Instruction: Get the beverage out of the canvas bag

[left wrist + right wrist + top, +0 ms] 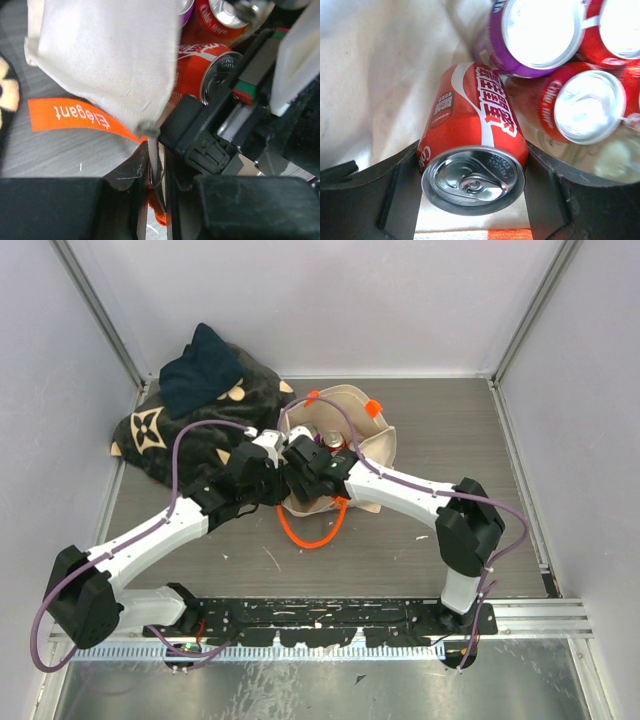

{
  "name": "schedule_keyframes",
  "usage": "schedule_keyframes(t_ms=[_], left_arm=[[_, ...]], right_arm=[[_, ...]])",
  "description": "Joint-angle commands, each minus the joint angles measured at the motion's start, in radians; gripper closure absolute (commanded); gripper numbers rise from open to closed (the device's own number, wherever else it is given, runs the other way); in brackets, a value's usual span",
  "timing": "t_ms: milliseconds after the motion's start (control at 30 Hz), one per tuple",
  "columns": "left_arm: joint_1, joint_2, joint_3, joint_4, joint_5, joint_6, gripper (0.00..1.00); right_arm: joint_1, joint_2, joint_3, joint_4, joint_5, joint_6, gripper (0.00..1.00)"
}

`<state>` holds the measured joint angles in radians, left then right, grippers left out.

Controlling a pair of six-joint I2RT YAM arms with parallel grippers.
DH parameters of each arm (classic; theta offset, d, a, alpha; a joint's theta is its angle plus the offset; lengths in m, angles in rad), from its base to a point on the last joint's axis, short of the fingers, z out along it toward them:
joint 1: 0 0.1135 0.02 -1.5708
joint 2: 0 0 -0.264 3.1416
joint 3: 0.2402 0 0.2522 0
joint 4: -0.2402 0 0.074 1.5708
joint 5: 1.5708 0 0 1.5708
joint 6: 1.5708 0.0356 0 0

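Bag (pixel 378 443) sits on the table (pixel 460 430) about mid-width, toward the far edge, mouth open, with one orange strap (pixel 312 539) looped on the table on its near side. Both arms meet at the bag's near-left rim.

Left gripper (pixel 157 200) is pinched together on the bag's rim cloth (pixel 115 60). The fabric runs down between its fingers and the "Elegant" strap (pixel 70 115) hangs just beside it.

Right gripper (pixel 472 200) is down inside the bag, clamped on a red can (pixel 472 145). One finger (pixel 395 195) touches each side of the can, which is tipped over with its top facing the wrist camera. The can is inside the bag, against the beige wall (pixel 380 65).

Purple can (pixel 535 35) touches the red can's far end, with more red cans (pixel 580 107) beside it. All are upright in the bag.

Floral blanket (pixel 150 435) is heaped at the far-left corner, touching the bag's left side, with a dark blue cloth (pixel 205 370) on top.
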<state>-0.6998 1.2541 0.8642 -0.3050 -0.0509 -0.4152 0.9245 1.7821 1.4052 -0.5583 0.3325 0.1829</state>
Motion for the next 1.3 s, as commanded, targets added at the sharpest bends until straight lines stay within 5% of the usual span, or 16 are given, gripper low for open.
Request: schedule_keyframes(t_ms=[0,567,967,1067,1267], left_arm=[[-0.005,0.061,0.002,-0.063,0.041,0.01,0.77],[-0.005,0.053,-0.006,-0.069,0.043,0.0,0.77],[-0.009,0.05,-0.006,-0.056,0.052,-0.01,0.77],[-0.011,0.048,-0.001,-0.057,0.055,-0.004,0.75],[-0.012,0.031,-0.005,-0.057,0.05,0.007,0.72]], right_arm=[[0.096,-0.243,0.174,0.143,0.104,-0.149,0.99],[0.12,-0.441,0.206,0.189,0.183,-0.187,0.99],[0.099,-0.563,0.169,0.122,0.67,-0.219,0.99],[0.016,-0.617,0.137,0.031,0.718,-0.121,0.99],[-0.365,-0.689,0.036,-0.12,0.516,0.081,0.99]])
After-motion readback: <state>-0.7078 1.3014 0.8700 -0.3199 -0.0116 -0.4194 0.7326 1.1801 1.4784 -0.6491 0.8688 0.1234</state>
